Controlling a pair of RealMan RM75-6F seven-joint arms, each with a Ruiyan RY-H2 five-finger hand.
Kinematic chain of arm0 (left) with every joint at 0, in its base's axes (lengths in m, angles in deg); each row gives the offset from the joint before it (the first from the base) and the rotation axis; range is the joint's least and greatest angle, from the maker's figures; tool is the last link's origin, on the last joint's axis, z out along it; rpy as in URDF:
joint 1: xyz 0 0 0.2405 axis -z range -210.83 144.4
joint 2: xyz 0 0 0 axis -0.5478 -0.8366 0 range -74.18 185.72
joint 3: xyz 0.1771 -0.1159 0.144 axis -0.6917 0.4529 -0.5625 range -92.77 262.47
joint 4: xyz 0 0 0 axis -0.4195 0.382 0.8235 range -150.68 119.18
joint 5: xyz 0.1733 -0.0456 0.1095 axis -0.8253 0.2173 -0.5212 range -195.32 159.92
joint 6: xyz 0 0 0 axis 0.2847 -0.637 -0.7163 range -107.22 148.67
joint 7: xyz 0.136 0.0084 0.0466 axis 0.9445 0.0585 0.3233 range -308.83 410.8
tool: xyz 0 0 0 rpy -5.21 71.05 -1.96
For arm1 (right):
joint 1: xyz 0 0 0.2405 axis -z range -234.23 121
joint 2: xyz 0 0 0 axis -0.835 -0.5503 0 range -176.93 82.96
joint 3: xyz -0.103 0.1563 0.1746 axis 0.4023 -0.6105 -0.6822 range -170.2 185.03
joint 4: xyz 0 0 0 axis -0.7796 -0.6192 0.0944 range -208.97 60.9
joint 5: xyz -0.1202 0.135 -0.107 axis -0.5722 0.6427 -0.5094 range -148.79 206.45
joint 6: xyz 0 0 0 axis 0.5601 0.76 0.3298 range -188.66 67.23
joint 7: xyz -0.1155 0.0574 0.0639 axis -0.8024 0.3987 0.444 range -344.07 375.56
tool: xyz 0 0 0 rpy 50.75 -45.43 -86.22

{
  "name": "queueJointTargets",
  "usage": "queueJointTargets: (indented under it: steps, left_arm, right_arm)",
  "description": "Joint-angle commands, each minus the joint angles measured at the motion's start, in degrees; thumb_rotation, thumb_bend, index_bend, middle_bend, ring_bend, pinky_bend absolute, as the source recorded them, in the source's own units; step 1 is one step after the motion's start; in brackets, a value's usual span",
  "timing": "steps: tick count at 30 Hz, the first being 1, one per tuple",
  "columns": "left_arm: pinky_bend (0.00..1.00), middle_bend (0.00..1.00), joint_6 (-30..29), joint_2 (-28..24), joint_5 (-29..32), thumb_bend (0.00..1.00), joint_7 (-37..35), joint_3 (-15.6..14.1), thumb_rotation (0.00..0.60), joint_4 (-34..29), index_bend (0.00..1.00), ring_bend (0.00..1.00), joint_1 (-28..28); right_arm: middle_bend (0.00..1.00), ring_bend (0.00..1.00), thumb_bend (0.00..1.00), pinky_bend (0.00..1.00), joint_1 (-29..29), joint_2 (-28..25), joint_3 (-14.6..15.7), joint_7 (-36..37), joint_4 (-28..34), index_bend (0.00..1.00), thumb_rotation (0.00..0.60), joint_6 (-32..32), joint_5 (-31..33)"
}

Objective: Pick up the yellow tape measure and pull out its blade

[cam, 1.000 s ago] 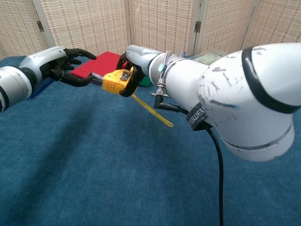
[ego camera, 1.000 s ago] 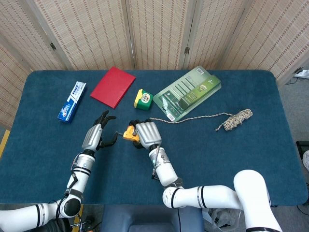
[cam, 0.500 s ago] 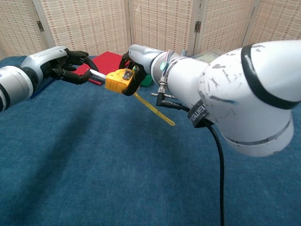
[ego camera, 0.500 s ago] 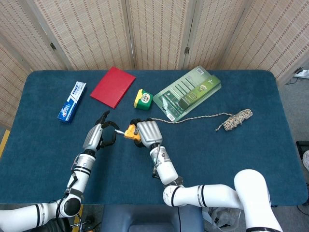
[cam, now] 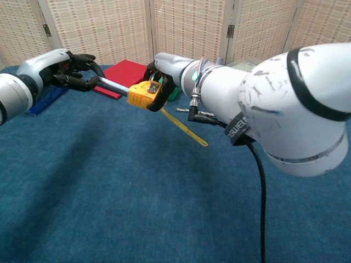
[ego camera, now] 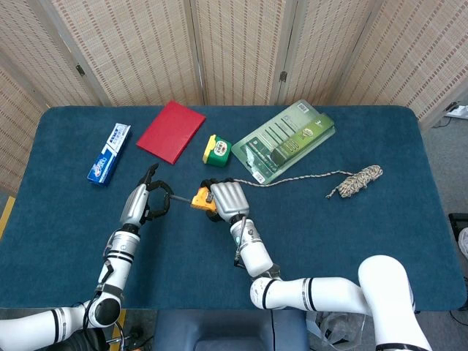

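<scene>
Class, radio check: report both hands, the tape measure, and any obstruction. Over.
Right hand grips yellow tape measure, off the table. Left hand pinches blade, part drawn out. Nothing blocking between the hands. Over.

Tabletop (ego camera: 380, 241) is dark blue; tape measure (ego camera: 199, 199) yellow w/ a grey blade (cam: 114, 85) and yellow strap (cam: 186, 130). Book (ego camera: 171, 131) red, box (ego camera: 109, 153) blue & white, small tape (ego camera: 216, 149) green & yellow, pack (ego camera: 285, 140) green w/ pale lines, rope (ego camera: 357, 180) beige/brown speckled. Hands silver w/ black fingers (cam: 77, 82); arms white w/ black bands; screens (ego camera: 241, 44) behind are tan woven.
</scene>
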Motion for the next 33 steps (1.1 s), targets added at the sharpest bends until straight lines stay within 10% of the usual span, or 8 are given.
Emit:
queueJointTargets:
  steps: [1,33]
  left_arm:
    - [0.00,0.03,0.35,-1.37,0.00,0.63,-0.19,-0.13,0.600,-0.31,0.62,0.00,-0.59]
    - [0.00,0.03,5.34,-15.36,2.37,0.63,-7.59,0.96,0.600,-0.04,0.62,0.00,-5.58]
  right_arm:
    - [0.51,0.42,0.36,0.20,0.22,-2.02,0.88,-1.21,1.28,0.51,0.600,-1.49,0.84]
    - [0.51,0.44,0.36,0.20,10.84,-26.62,13.00,10.55,14.01,0.51,0.600,-10.79,-10.47]
